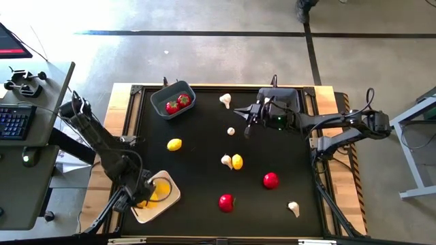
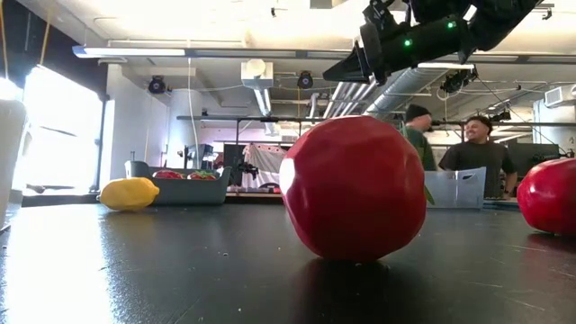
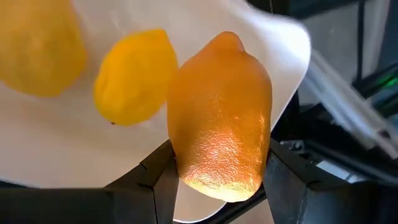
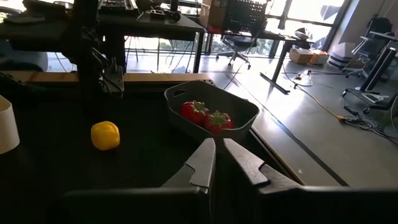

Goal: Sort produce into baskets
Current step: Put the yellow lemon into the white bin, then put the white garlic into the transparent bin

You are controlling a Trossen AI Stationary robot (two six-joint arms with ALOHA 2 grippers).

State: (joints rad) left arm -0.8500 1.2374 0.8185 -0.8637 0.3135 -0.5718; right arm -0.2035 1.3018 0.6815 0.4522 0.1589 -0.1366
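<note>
The left tool [image 3: 217,180] hangs over the cream tray [image 1: 170,199] at the worktop's [image 1: 204,184] seven o'clock, clamped on an orange lemon [image 3: 219,115]; two yellow lemons [image 3: 134,78] lie in the tray. The right tool [image 4: 219,155], fingers nearly together and holding nothing, hovers toward one o'clock. The grey-blue bin [image 1: 174,92] at eleven o'clock holds two red pieces [image 1: 178,103]. Other produce lies scattered around the worktop's centre.

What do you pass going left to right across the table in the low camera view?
Yellow lemon → grey bin holding red pieces → big red piece up close → another red piece at the right edge.
</note>
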